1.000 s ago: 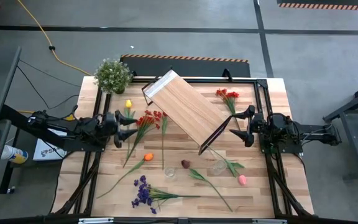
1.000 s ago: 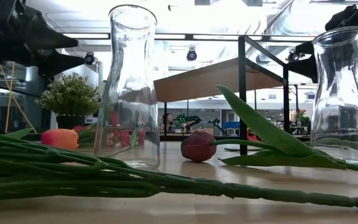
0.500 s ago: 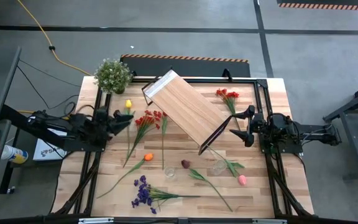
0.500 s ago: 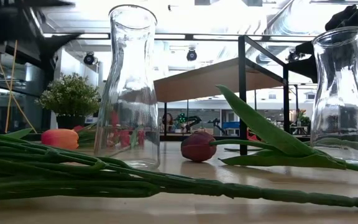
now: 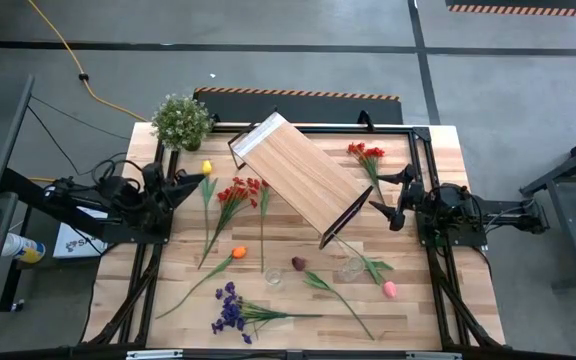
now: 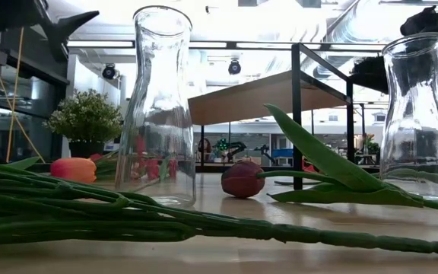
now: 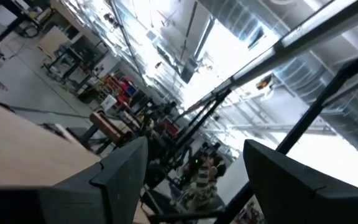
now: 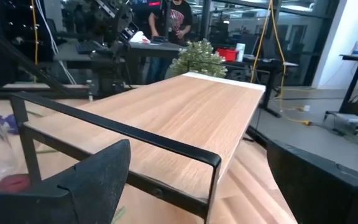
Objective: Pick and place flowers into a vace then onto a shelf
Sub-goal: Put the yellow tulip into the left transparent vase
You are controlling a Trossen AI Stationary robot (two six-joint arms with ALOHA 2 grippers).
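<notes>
Both pincers spread and empty; flowers flat on the table, none in a vase.

Left gripper (image 5: 190,179) at the table's left edge, fingers apart, holding nothing; yellow tulip (image 5: 206,168) just beside its tips, red spray (image 5: 240,189) near, a little farther toward the table's middle; left wrist view tilts up at the ceiling. Right gripper (image 5: 389,195) fingers apart, empty, near the low end of the shelf (image 5: 298,177), which stands slantwise at mid-table; a second red spray (image 5: 365,152) lies near it toward the far edge. Orange tulip (image 5: 238,252), maroon tulip (image 5: 298,263), pink tulip (image 5: 389,289) and purple spray (image 5: 230,311) lie well apart from both grippers; left vase (image 6: 157,106) and right vase (image 6: 420,114) stand upright among them.
</notes>
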